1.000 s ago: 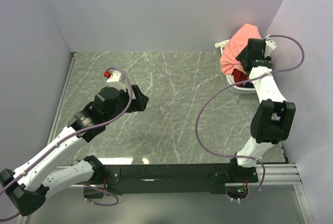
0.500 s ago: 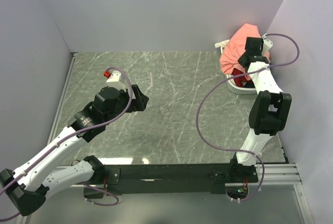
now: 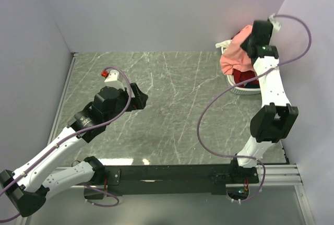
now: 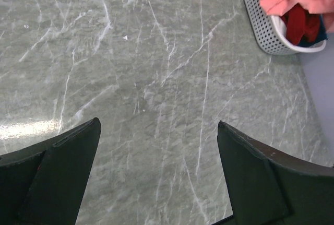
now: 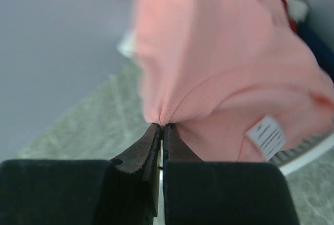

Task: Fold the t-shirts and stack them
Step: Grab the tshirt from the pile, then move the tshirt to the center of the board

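Right wrist view: the right fingers (image 5: 161,127) are pinched shut on a fold of the salmon-pink shirt (image 5: 219,68), and the cloth puckers to a point at their tips. A small white neck label (image 5: 266,133) hangs just right of the pinch, so the hold appears to be near the collar.

Top view: this shirt is drawn up above the white basket (image 3: 242,90) in the far right corner, with its lower part draped over the basket's rim. A dark red shirt (image 4: 300,21) lies beneath it inside.

Judgement: the pinch serves to lift the top shirt off the pile so it can be spread on the worktop (image 3: 177,94).

Left wrist view: the left fingers (image 4: 157,123) stand wide open and hold nothing. They hover over the worktop at left, well apart from the basket, likely placed to receive a corner. No shirt is folded yet.
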